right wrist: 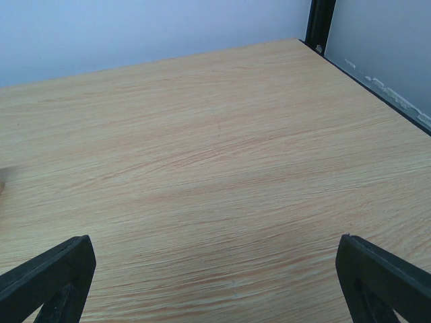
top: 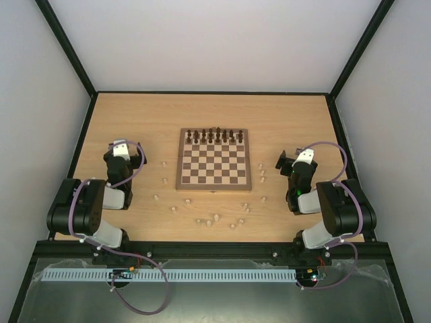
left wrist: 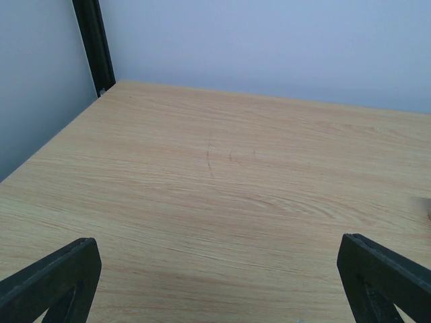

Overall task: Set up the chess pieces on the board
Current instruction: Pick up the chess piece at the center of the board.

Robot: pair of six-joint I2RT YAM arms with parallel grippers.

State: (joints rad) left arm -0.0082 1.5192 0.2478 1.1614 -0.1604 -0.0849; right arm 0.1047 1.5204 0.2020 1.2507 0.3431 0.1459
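Note:
The board lies in the middle of the table, with dark pieces lined up along its far rows. Several pale chess pieces lie scattered on the table off the board: some to its left, a cluster in front of it, and some to its right. My left gripper is left of the board, open and empty. Its wrist view shows only bare table between its fingers. My right gripper is right of the board, open and empty, also over bare table.
The wooden table is enclosed by white walls and a black frame, with posts at the far corners. Both arm bases sit at the near edge.

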